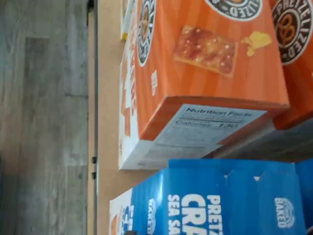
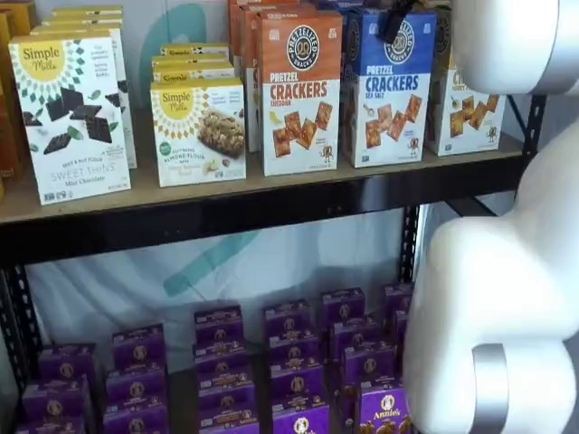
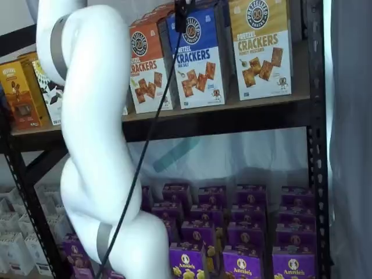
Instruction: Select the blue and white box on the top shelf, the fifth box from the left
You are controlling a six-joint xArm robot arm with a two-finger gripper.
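The blue and white box stands on the top shelf between an orange-topped and a yellow-topped cracker box; it also shows in a shelf view. In the wrist view its blue top reads "PRETZEL CRACKERS SEA SALT". My gripper shows only as black fingers hanging from the view's top edge, right in front of the box's blue top, with a cable beside them in a shelf view. No gap between the fingers shows, and no box is in them.
The orange-topped cracker box stands just left of the blue one, the yellow-topped box just right. Simple Mills boxes stand further left. Purple boxes fill the lower shelf. My white arm stands before the shelves.
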